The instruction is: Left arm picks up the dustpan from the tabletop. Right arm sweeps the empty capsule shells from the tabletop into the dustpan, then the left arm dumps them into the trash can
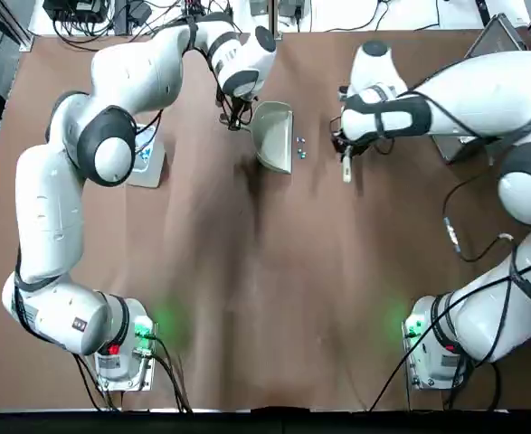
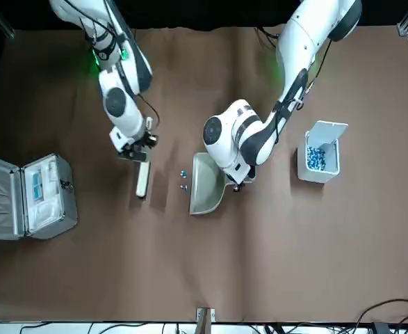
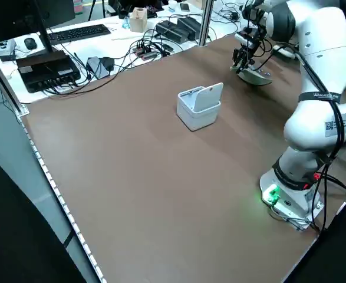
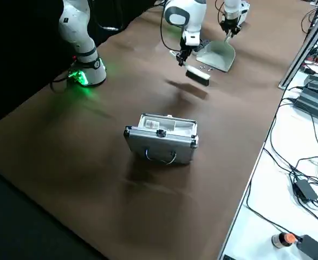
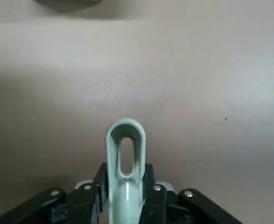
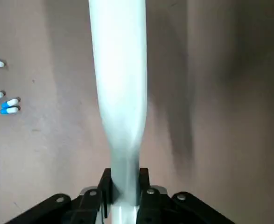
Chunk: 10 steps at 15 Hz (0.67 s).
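Observation:
The pale dustpan (image 1: 274,136) sits at mid-table with its wide mouth turned toward the empty capsule shells (image 1: 299,147), which lie just outside its edge. My left gripper (image 1: 236,116) is shut on the dustpan's looped handle (image 5: 125,154). On the shells' other side my right gripper (image 1: 346,147) is shut on a slim white brush (image 1: 346,168), which hangs a little above the table. The right wrist view shows the brush (image 6: 119,84) with several blue-and-white shells (image 6: 1,100) beside it. The trash can (image 2: 320,158) stands open on the left arm's side, with blue bits inside.
A silver metal case (image 2: 30,198) lies open on the right arm's side of the table. Off the table's far edge, cables and electronics (image 3: 49,65) crowd a white bench. The arm bases (image 1: 125,348) glow green at the near edge.

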Motion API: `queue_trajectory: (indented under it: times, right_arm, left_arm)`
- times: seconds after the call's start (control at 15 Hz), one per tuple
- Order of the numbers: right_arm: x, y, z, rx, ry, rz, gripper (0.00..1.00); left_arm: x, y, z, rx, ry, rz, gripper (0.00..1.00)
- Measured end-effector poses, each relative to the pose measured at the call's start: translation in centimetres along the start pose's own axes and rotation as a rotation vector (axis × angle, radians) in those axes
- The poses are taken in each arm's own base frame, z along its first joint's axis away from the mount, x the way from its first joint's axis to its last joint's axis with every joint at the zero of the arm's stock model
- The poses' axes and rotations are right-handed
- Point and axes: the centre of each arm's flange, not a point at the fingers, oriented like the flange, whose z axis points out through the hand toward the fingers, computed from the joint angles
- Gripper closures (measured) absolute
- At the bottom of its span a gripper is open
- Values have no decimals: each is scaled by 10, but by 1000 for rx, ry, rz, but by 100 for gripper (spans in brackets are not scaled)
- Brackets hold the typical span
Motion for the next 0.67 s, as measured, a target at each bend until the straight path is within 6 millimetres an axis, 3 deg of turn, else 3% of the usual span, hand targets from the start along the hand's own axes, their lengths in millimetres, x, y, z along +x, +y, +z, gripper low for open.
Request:
queue_trajectory:
  times: [0.33,0.6,0.67]
  right_arm:
    - [-8,-53,33,-32,-13,52,74]
    - [-20,-87,24,-59,-33,70,74]
    - [-20,-105,23,-69,-38,77,74]
  left_arm:
    - [-5,-2,2,-7,14,1,67]
    - [-6,-2,1,-8,13,1,67]
    - [-7,-2,1,-9,13,3,67]
